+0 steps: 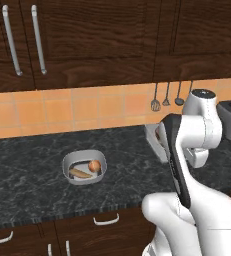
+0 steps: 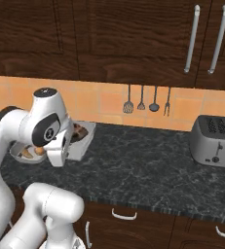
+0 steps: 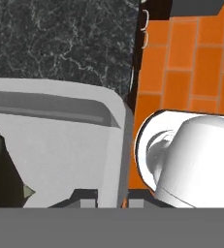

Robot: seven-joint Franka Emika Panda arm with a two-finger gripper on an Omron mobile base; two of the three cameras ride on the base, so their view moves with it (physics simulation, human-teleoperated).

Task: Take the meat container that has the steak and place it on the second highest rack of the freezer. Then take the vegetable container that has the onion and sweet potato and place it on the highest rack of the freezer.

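The meat container (image 2: 83, 144) is a grey rectangular tray that sits tilted at the back of the dark counter, with the dark brown steak (image 2: 78, 132) in it. My gripper (image 3: 111, 196) is shut on the tray's side wall (image 3: 117, 160), one fingertip (image 3: 86, 195) inside and the other outside. In the left base view my arm hides most of the meat container (image 1: 153, 141). The vegetable container (image 1: 84, 168) is a grey bowl to the left, holding the sweet potato (image 1: 80, 173) and the onion (image 1: 93, 165). The freezer is out of view.
A grey toaster (image 2: 216, 141) stands at the right of the counter (image 2: 148, 165). Kitchen utensils (image 2: 140, 100) hang on the orange tiled wall. Dark wood cabinets (image 1: 87, 40) hang above, and drawers run below the counter edge.
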